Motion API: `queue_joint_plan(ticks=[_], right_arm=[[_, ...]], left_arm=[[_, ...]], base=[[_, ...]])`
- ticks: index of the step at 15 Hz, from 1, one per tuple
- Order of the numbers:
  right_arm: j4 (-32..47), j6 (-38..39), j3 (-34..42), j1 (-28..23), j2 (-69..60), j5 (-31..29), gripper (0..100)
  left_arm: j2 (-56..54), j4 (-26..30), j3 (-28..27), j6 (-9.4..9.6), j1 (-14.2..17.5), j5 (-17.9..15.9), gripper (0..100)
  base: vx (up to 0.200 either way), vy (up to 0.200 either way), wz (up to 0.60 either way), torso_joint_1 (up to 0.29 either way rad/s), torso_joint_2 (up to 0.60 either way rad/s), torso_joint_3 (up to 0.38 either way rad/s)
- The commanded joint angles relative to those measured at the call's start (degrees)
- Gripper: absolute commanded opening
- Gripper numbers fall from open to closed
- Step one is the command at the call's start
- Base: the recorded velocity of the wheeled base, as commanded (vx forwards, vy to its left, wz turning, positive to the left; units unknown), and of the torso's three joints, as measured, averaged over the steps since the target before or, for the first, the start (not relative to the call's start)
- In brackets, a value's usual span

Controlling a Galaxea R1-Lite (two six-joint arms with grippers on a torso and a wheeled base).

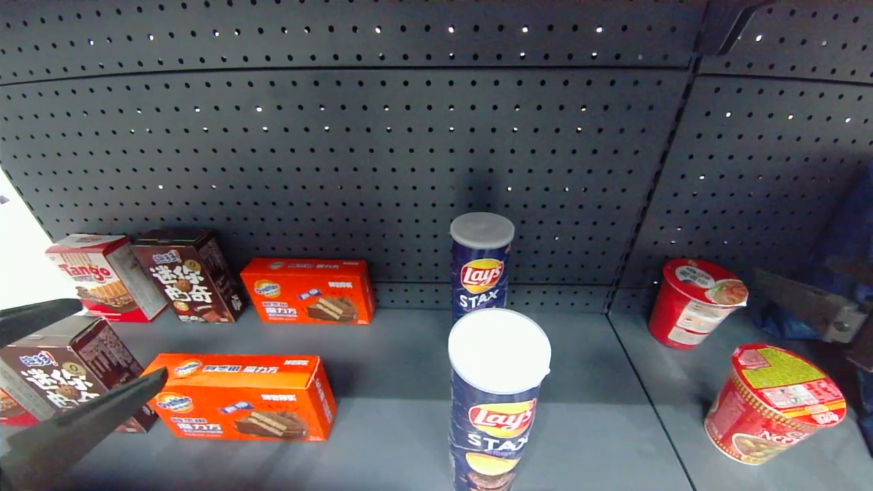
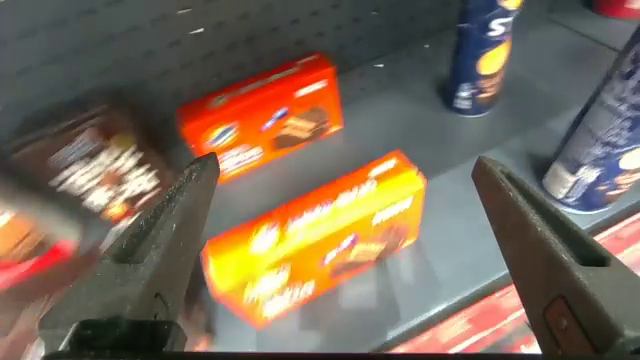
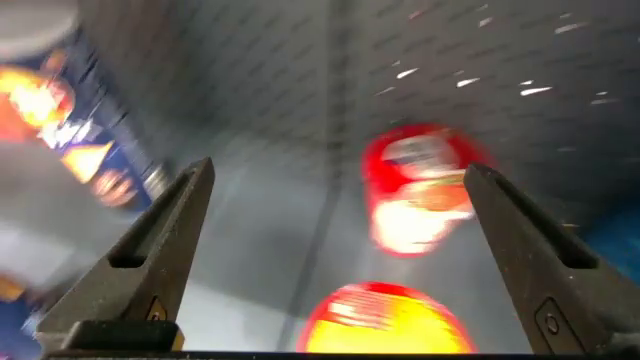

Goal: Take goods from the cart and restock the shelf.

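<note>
On the grey shelf point(image 1: 600, 409) lie a front orange box point(image 1: 245, 399) point(image 2: 320, 235) and a back orange box point(image 1: 307, 290) point(image 2: 265, 110). My left gripper point(image 1: 123, 339) point(image 2: 345, 168) is open at the shelf's left end, holding nothing, with the front orange box just beyond its fingers. My right gripper point(image 3: 340, 170) is open and empty, facing two red noodle cups: a back cup point(image 1: 692, 300) point(image 3: 415, 190) and a front, tilted cup point(image 1: 774, 402) point(image 3: 385, 320). Two blue chip cans, a front one point(image 1: 498, 395) and a back one point(image 1: 481, 266), stand mid-shelf.
Brown snack boxes point(image 1: 187, 276) point(image 1: 65, 375) and a red-and-white wafer box point(image 1: 102, 276) fill the left end. A dark pegboard wall point(image 1: 341, 150) closes the back. Bare shelf floor lies between the cans and the cups.
</note>
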Motion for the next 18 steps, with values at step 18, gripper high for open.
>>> queue_joint_plan(ticks=[18], right_arm=[[27.31, -0.09, 24.38, -14.95, -56.01, -3.69, 100]], left_arm=[[-46.21, 8.57, 24.94, -7.95, 4.77, 11.48, 100]], base=[[0.000, 0.000, 0.00, 0.000, 0.00, 0.000]])
